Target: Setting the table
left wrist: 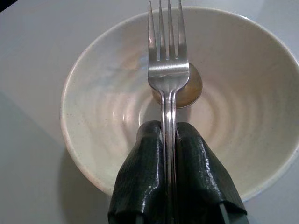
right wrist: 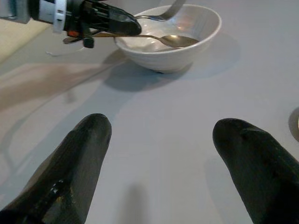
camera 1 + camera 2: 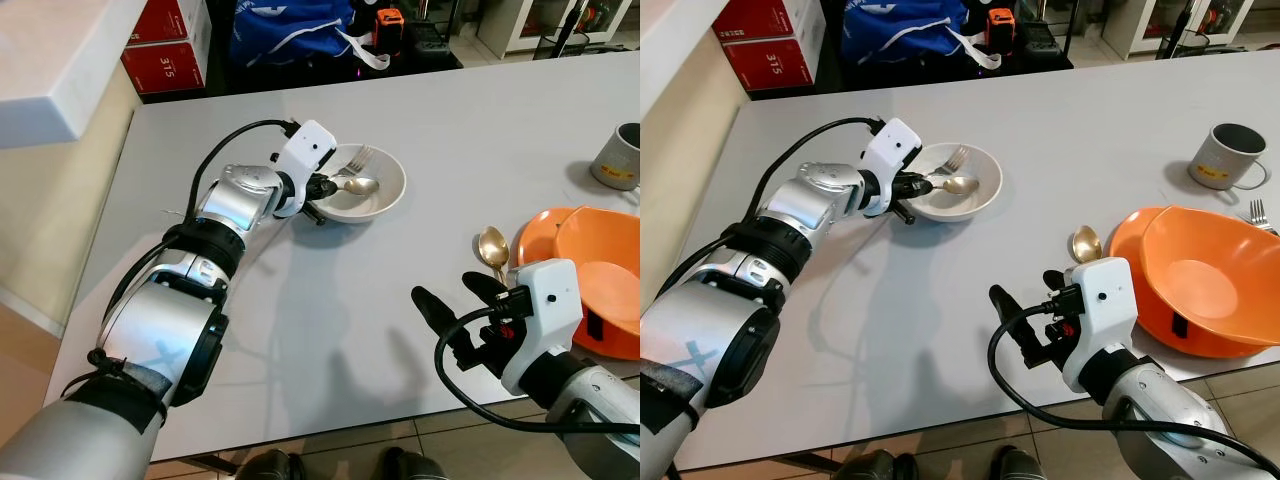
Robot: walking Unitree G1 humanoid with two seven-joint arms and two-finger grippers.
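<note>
Left wrist view: the left gripper (image 1: 169, 140) is seen closed on the handles of a fork (image 1: 167, 60) and a spoon (image 1: 187, 91), both held over the white bowl (image 1: 88, 140). On the grey table (image 3: 300, 350), the right gripper (image 3: 462, 300) is held wide apart with nothing between its fingers, hovering near a gold spoon (image 3: 491, 247) lying beside orange bowls (image 3: 600, 270). A mug (image 3: 1225, 157) is set farther off.

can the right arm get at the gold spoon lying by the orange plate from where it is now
Probably yes. The right gripper hangs open over bare table, and the gold spoon lies just beyond it beside the orange plate, with nothing between them.
</note>
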